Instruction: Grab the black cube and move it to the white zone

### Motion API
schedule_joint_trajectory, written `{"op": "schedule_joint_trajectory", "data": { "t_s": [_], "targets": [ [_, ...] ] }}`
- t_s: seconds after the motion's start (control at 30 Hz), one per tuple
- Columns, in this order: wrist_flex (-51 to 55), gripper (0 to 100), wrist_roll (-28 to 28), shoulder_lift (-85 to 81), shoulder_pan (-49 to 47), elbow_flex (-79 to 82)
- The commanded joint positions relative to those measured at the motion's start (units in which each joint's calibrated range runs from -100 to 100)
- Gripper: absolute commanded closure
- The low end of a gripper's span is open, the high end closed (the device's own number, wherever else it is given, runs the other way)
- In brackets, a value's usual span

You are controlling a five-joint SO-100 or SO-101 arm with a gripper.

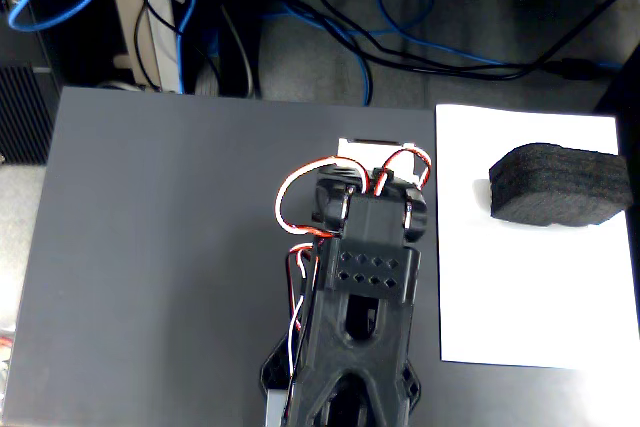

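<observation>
**Cube on the white zone, arm folded clear**

The cube (560, 184) sits on the zone (530, 287), near its far right edge, likely its intended place. The arm (360, 307) is folded over the bench (160, 247); its fingers are hidden, state unknowable. No readable writing anywhere.

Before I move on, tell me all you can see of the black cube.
The black cube is a chunky oblong block of matte black foam with rounded corners and faint layered lines along its side. It lies flat on the white zone, in the sheet's upper right part, its right end near the sheet's edge. Nothing else touches it; the arm is apart, over the grey mat.
</observation>
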Motion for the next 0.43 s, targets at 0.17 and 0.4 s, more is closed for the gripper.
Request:
{"op": "schedule_joint_trajectory", "data": {
  "t_s": [0.17,0.4],
  "targets": [
    [0.11,98,0.23,-0.33,0.45,-0.09],
    [0.2,98,0.23,-0.33,0.3,-0.09]
  ]
}}
